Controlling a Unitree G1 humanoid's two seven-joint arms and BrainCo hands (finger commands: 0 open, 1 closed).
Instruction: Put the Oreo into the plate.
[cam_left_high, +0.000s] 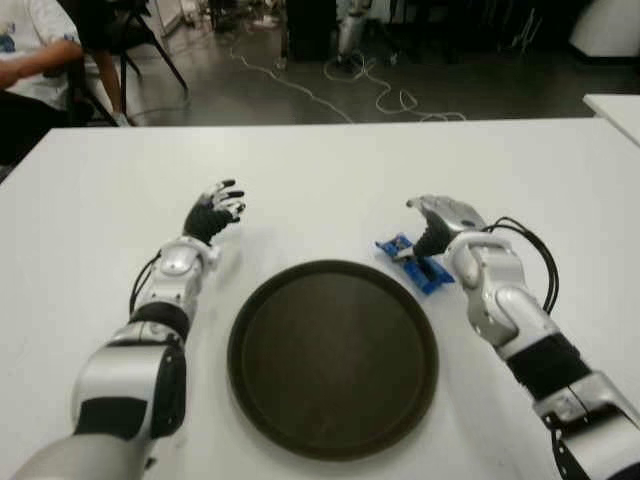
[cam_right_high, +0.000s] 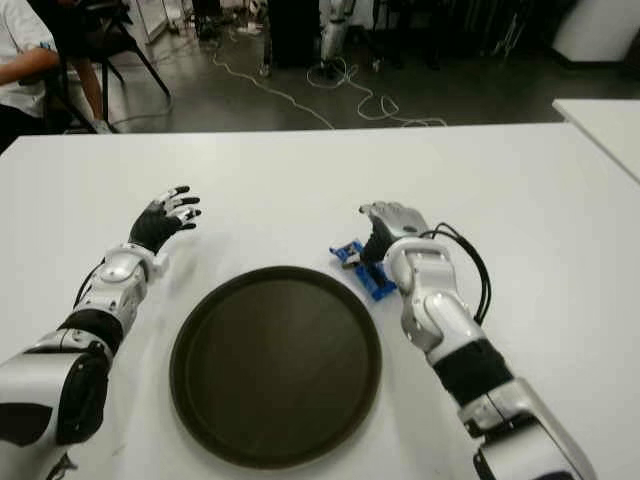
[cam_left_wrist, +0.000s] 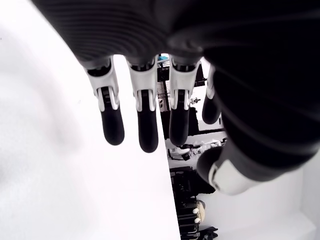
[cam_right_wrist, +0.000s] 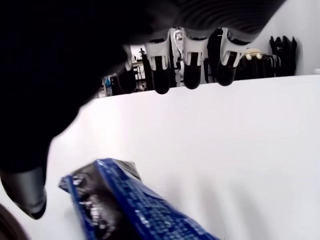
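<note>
The Oreo pack (cam_left_high: 412, 262) is a blue wrapper lying flat on the white table (cam_left_high: 330, 180), just beyond the right rim of the dark round plate (cam_left_high: 333, 357). My right hand (cam_left_high: 438, 220) hovers over the pack's right end, fingers extended and thumb apart. In the right wrist view the Oreo pack (cam_right_wrist: 125, 200) lies under the palm with the fingers (cam_right_wrist: 190, 65) stretched past it, closed on nothing. The plate holds nothing. My left hand (cam_left_high: 215, 212) shows to the left of the plate, fingers spread, holding nothing.
A person (cam_left_high: 30, 60) sits beyond the table's far left corner beside a chair. Cables (cam_left_high: 385, 95) trail over the floor behind the table. A second white table (cam_left_high: 615, 105) shows at the far right.
</note>
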